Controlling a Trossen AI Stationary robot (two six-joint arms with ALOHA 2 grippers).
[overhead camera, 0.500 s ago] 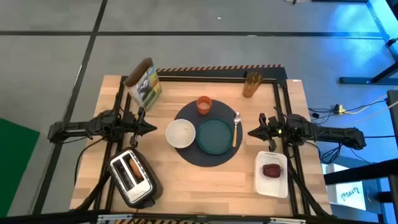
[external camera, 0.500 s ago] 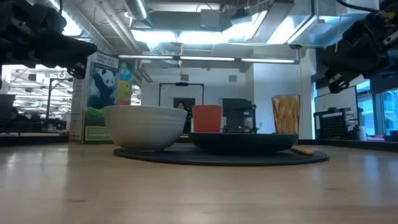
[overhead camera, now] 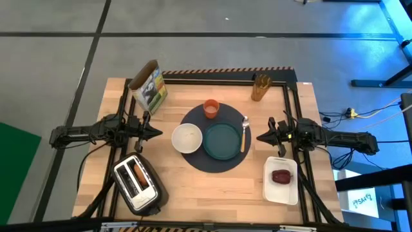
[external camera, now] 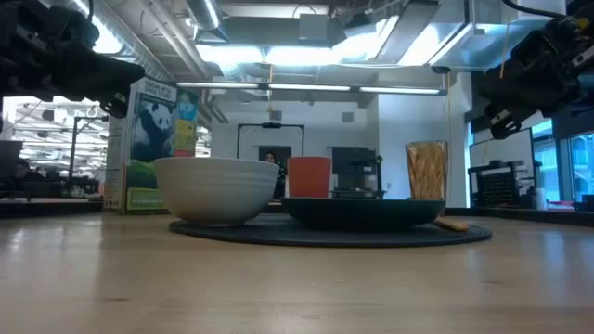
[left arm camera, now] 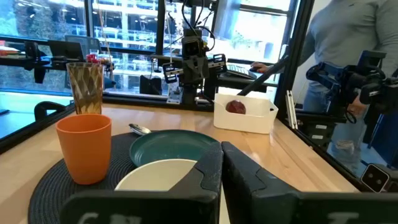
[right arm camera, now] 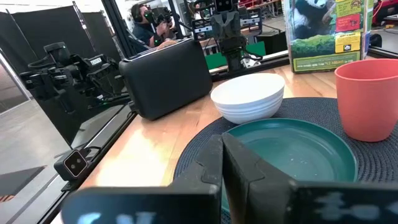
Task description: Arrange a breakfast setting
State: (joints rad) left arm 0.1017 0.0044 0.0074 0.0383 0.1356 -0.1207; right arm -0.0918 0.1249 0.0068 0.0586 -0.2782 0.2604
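A round dark-grey mat [overhead camera: 215, 161] lies mid-table. On it stand a teal plate [overhead camera: 222, 140], a white bowl [overhead camera: 187, 137] to its left and an orange cup [overhead camera: 211, 108] behind. A spoon [overhead camera: 244, 132] lies at the plate's right, on the mat's edge. A dark-red fruit [overhead camera: 281, 176] sits in a white tray [overhead camera: 281, 192]. A toasted piece [overhead camera: 139, 174] stands in the black toaster [overhead camera: 136, 183]. A panda cereal box [overhead camera: 149, 87] stands at the far left. My left gripper [overhead camera: 156, 133] is shut and empty, left of the bowl. My right gripper [overhead camera: 261, 136] is shut and empty, right of the spoon.
A tall amber glass [overhead camera: 261, 87] stands at the far right of the table. A black frame [overhead camera: 225, 78] runs along the table's far edge and sides. A person [left arm camera: 348, 68] stands beyond the table's right side. Bare wood lies along the near edge [overhead camera: 212, 193].
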